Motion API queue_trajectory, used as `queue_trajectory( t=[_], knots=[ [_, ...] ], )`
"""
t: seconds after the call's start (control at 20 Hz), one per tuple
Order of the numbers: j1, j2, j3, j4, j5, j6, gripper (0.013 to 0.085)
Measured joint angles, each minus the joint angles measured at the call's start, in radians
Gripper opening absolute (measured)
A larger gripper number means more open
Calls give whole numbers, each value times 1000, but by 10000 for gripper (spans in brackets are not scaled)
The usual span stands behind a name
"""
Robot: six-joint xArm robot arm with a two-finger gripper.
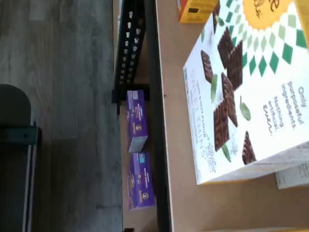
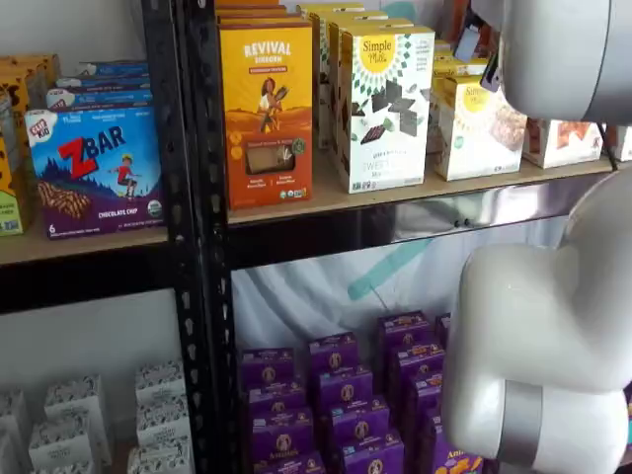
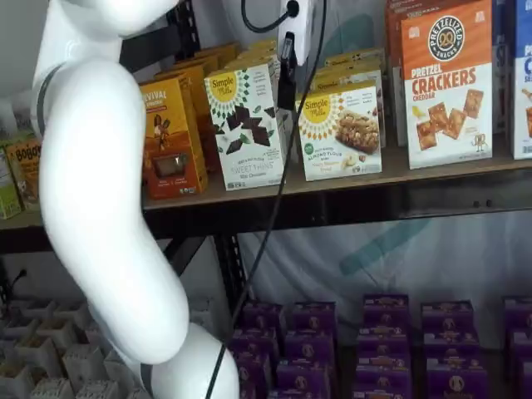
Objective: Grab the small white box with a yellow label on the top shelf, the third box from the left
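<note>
Arm links (image 3: pixel 100 208) fill the foreground in both shelf views, white and bulky, blocking part of the racks. We see the claw (image 3: pixel 287 79) up at the top shelf (image 3: pixel 349 195), with a black cable (image 3: pixel 274 199) hanging down past it. Only one black finger shows clearly, side-on. We read the jaws as spread wide apart, with nothing between them, and every box sits on its board.

The small white box (image 3: pixel 341 129) stands upright just below the claw and slightly to one side, front face outward, near the shelf's metal rail. It is not touched as far as we can tell. The tall white box (image 3: pixel 247 125) with chocolate squares sits just below the claw on the other side, and the finger hangs about over the gap between the two. The Revival box (image 3: pixel 170 137) stands beyond the tall one, farther from the claw. The pretzel cracker box (image 3: pixel 446 83) stands beyond the small one.

In the wrist view the tall white box is closest under the camera. Purple boxes (image 3: pixel 382 332) sit well below the claw on the lower tier.
</note>
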Motion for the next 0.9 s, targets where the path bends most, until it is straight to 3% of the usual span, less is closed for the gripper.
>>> queue_trajectory(
  t=[0.55,0.9],
  knots=[
    [50,74,-43,-10,-51,32,850],
    [78,133,-81,-88,-80,27,850]
  ],
)
